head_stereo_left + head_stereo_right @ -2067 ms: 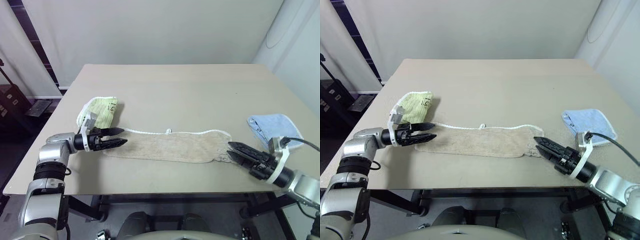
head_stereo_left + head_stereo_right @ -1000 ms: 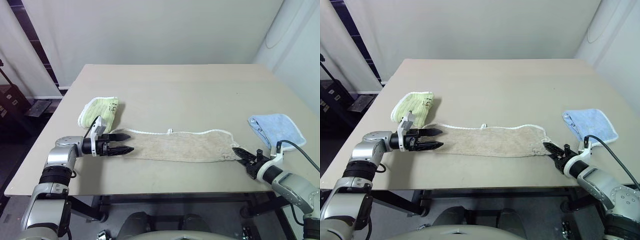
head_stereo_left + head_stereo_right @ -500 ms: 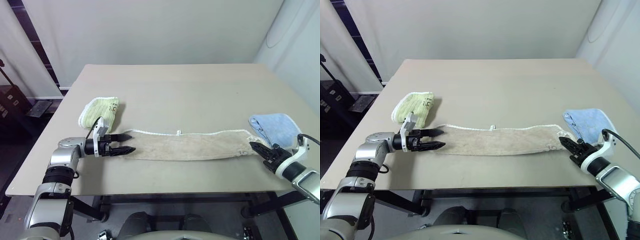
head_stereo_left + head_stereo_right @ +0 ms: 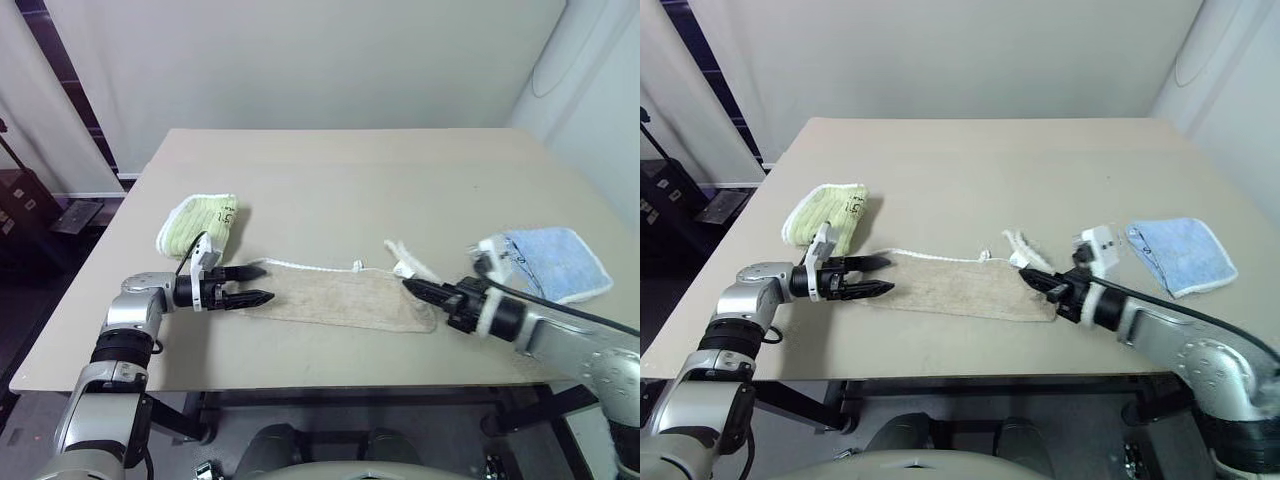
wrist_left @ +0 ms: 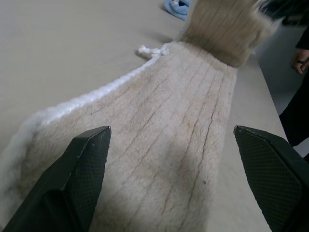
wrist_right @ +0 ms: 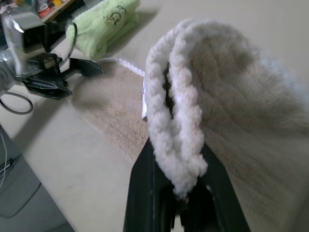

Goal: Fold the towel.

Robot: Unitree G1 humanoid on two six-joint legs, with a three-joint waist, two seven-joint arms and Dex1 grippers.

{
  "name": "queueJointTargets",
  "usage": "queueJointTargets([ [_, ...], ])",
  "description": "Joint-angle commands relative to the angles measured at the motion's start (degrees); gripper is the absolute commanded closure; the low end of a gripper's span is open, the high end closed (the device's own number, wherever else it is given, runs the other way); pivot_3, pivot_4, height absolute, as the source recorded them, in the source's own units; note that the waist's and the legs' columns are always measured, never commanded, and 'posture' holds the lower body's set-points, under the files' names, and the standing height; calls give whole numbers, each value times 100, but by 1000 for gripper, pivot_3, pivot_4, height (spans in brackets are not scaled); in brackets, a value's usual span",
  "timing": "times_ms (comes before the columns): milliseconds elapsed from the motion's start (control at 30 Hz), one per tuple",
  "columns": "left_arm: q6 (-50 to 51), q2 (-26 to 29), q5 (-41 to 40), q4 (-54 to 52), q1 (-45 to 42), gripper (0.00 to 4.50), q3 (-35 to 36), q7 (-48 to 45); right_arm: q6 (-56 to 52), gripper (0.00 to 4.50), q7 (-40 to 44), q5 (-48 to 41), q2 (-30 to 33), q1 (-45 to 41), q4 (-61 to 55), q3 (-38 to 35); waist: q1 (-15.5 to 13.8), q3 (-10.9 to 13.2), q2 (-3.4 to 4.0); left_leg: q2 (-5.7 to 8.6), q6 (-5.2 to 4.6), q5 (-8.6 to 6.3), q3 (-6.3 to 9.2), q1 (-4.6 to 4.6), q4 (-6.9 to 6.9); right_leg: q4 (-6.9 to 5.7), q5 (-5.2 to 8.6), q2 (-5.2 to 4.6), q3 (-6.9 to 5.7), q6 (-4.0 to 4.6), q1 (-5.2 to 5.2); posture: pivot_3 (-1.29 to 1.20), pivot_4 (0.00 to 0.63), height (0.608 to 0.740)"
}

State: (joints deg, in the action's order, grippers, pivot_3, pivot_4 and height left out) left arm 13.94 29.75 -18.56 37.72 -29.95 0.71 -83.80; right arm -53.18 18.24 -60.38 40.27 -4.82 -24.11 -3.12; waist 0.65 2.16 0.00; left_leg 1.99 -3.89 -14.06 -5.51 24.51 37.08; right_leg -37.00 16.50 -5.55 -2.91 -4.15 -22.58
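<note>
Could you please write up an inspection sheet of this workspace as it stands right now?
Surface: beige table, bare beyond the cloths.
Job's things: tan towel lies flat at its left end; its right end is lifted and carried over the flat part.
Clutter: green folded towel at the table's left; blue folded towel at its right.
Grippers: left gripper open, its tips at the towel's left end; right gripper shut on the towel's white-edged end.
Cables: a black cable runs along the right arm.
Surroundings: pale wall behind the table; a person's hand in the left wrist view.
</note>
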Motion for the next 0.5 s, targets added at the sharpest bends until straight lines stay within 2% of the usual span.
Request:
queueJointTargets([
  [33, -123, 13, -15, -31, -201, 203, 23, -25, 165, 4472, 199, 710, -238, -282, 245, 543, -8, 0, 1, 0, 0, 0, 0, 1, -1, -1, 0, -1, -2, 0, -1, 0, 0, 720],
  [133, -126, -12, -26, -51, -204, 203, 26, -17, 202, 4472, 95, 1238, -654, -517, 703, 876, 0, 0, 0, 0, 0, 0, -2, 4, -2, -2, 0, -1, -3, -1, -7, 0, 0, 720],
  [233, -109, -27, -37, -131, -159, 203, 23, -9, 202, 3790, 184, 1536, -916, -564, 918, 983, -9, 0, 1, 0, 0, 0, -3, 4, -3, -5, -1, -1, -4, -2, -9, 0, 0, 720],
  [400, -17, -35, -112, -236, -133, 203, 56, -29, 220, 1983, 278, 1816, -1200, -527, 861, 955, 3, 0, 0, 0, 0, -1, -4, 4, -4, -7, -1, -1, -5, -2, -9, 0, 0, 720],
  [500, 304, -68, -311, -433, -197, 203, 126, -22, 259, 862, 473, 1784, -1126, -429, 550, 758, 5, 0, 0, 0, 1, -1, -4, 2, -4, -12, -1, -1, -5, -3, -9, 0, 0, 720],
])
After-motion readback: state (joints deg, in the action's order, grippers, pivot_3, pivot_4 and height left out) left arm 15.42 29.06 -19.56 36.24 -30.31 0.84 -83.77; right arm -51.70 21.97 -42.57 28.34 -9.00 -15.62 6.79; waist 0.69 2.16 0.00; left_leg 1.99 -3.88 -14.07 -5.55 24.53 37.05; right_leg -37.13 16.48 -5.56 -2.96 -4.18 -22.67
